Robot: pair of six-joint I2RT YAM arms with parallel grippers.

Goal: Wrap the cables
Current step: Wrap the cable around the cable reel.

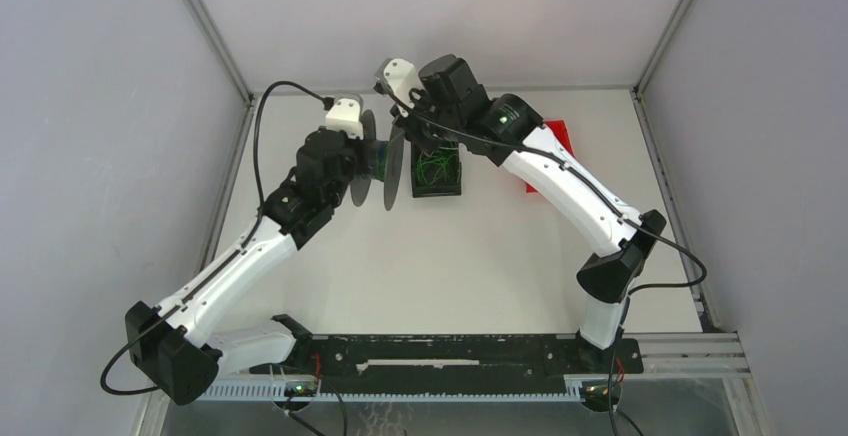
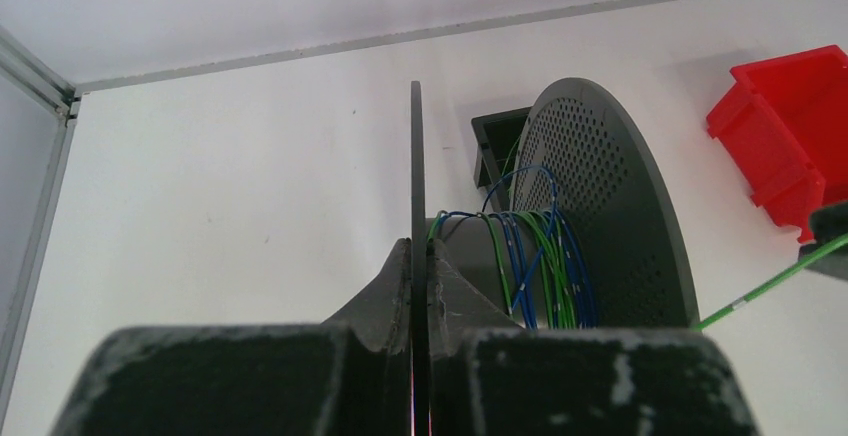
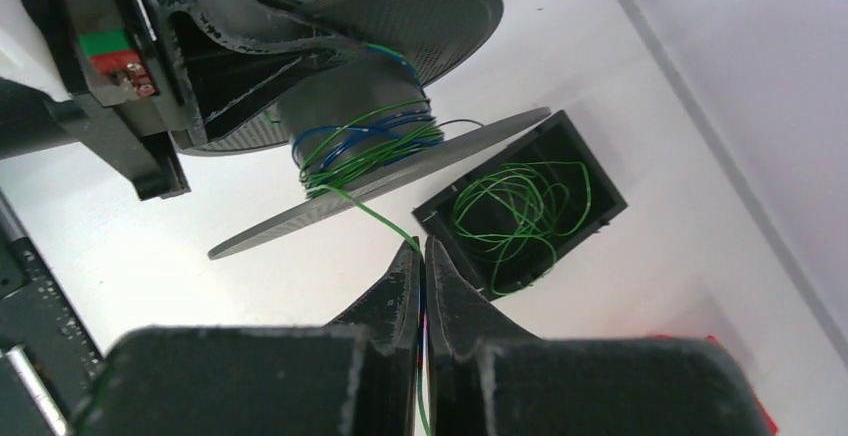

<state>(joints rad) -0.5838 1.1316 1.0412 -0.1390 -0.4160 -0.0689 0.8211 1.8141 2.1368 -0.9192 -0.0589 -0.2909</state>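
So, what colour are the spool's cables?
Green and blue cables on the spool; clearest in left wrist view.

Clad in white shells w/ black joints on left arm (image 1: 235, 268) & right arm (image 1: 568, 184), strung w/ thin black cords (image 1: 258, 131), lit by green LED (image 1: 503, 113) nr right wrist, tipped w/ black left pincer (image 2: 419, 256) & right pincer (image 3: 421, 252), scuffed grey at edges.

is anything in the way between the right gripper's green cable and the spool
Nothing visible: the green cable runs straight from the right gripper to the spool, passing its near flange. The black bin sits beside that line.
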